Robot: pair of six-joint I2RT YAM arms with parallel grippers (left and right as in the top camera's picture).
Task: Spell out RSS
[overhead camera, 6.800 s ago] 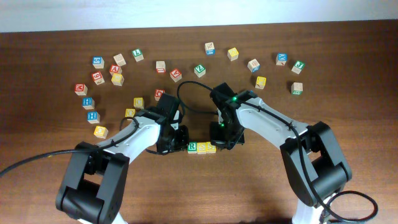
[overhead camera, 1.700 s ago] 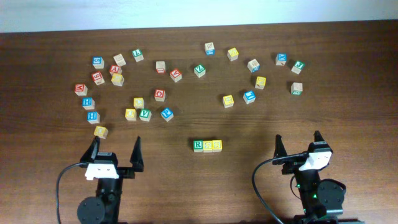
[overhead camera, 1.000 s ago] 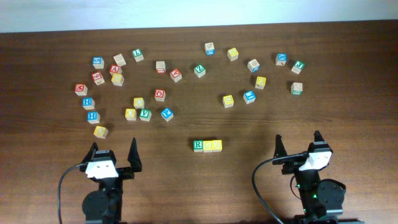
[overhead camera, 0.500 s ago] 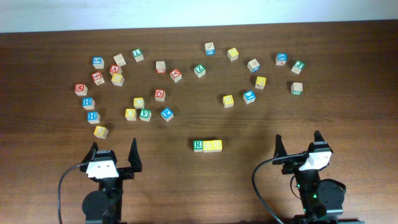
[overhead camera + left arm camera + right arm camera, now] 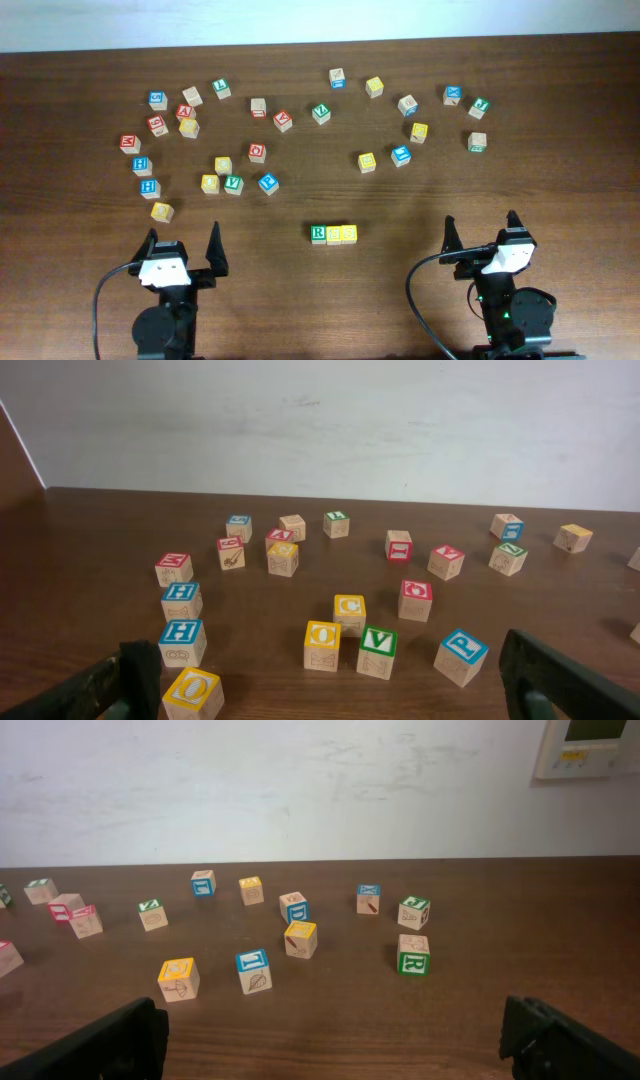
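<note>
Three cubes stand touching in a row at the table's middle front. A green-bordered R cube [image 5: 318, 234] is on the left, then one yellow cube [image 5: 334, 234] and another yellow cube [image 5: 349, 233]. My left gripper [image 5: 183, 240] is open at the near left edge, far from the row, with nothing between its fingers [image 5: 135, 672]. At the near right edge my right gripper [image 5: 479, 225] is open as well, its fingers [image 5: 120, 1035] holding nothing. Neither wrist view shows the row.
Loose letter cubes are scattered across the far half of the table, such as a yellow O cube [image 5: 161, 211], a blue P cube [image 5: 268, 183] and a yellow cube [image 5: 367, 161]. A lone green cube [image 5: 412, 961] stands ahead of the right gripper.
Both arms have drawn back from the row to the near edge, leaving the three cubes on the table. Over the last second nothing has moved.
</note>
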